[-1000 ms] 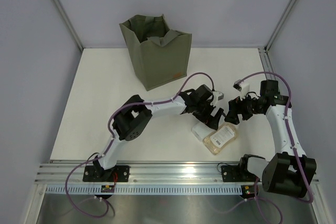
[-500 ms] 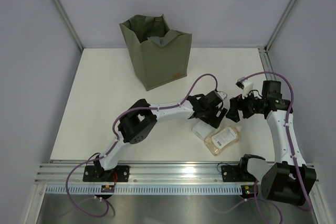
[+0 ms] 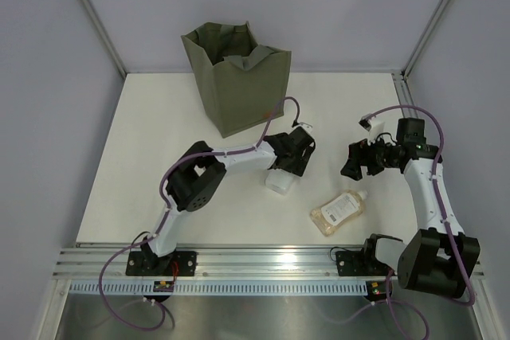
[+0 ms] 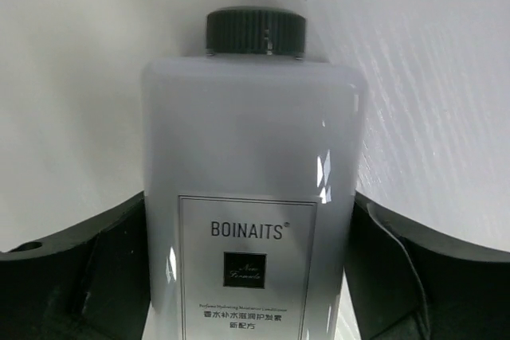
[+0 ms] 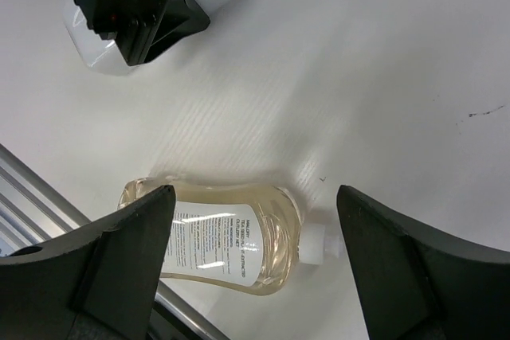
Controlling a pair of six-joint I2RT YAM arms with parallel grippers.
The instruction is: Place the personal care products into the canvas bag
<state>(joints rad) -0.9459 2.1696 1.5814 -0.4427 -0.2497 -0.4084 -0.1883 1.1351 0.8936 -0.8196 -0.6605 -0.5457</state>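
Note:
A flat white bottle (image 4: 251, 173) with a dark cap (image 4: 256, 31) sits between the jaws of my left gripper (image 4: 251, 276), which is closing on it. From above, that white bottle (image 3: 279, 182) pokes out of the left gripper (image 3: 284, 168) in mid-table, in front of the olive canvas bag (image 3: 235, 77). A clear amber-liquid bottle (image 3: 339, 211) with a white label lies on its side near the front right. My right gripper (image 3: 351, 166) hovers open above and behind it. In the right wrist view the amber bottle (image 5: 223, 248) lies between and below the spread fingers of the gripper (image 5: 253, 197).
The bag stands upright and open-topped at the back of the white table (image 3: 159, 165). An aluminium rail (image 3: 263, 260) runs along the near edge. Grey walls enclose the table on three sides.
My left gripper is closing on the white bottle and has shifted it left, away from the amber bottle and toward the bag. The right gripper has barely shifted and stays open.

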